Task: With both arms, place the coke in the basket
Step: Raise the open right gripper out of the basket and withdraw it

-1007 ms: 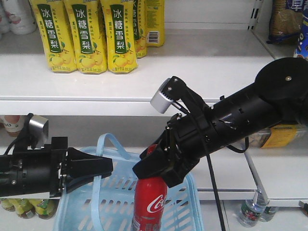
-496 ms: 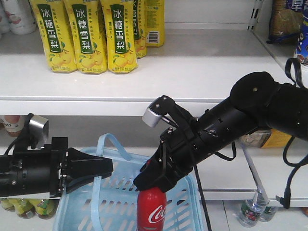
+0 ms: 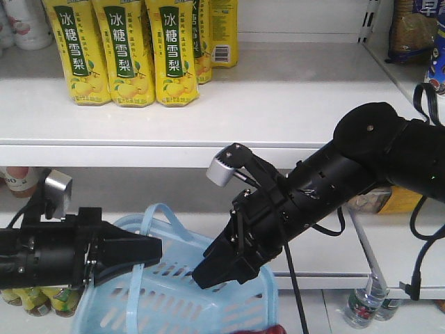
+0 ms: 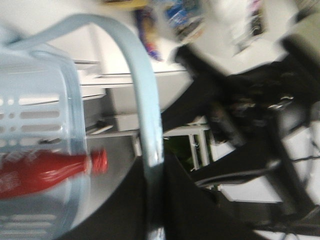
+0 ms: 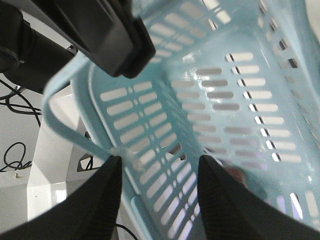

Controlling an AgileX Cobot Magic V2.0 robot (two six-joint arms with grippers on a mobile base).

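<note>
- Small red Coca-Cola bottle point(image 4: 42, 172) lies inside the light blue slotted plastic shopping basket point(image 3: 174, 303); left wrist view shows it in front of the basket wall, on its side relative to that camera.
- Front view: only a red sliver at the bottom edge, low in the basket.
- Right black tapered gripper point(image 5: 156, 172) hangs above the basket interior, jaws spread apart, holding nothing.
- Left black gripper point(image 3: 142, 248) is at the pale blue loop handle point(image 4: 147, 105); whether it clamps the handle I cannot tell.
- Judgement: placement looks done; what is left is withdrawing the right arm and steadying or setting down the basket.
- Yellow pear-drink cartons point(image 3: 125, 52) stand untouched on the white shelf point(image 3: 278, 97).
</note>
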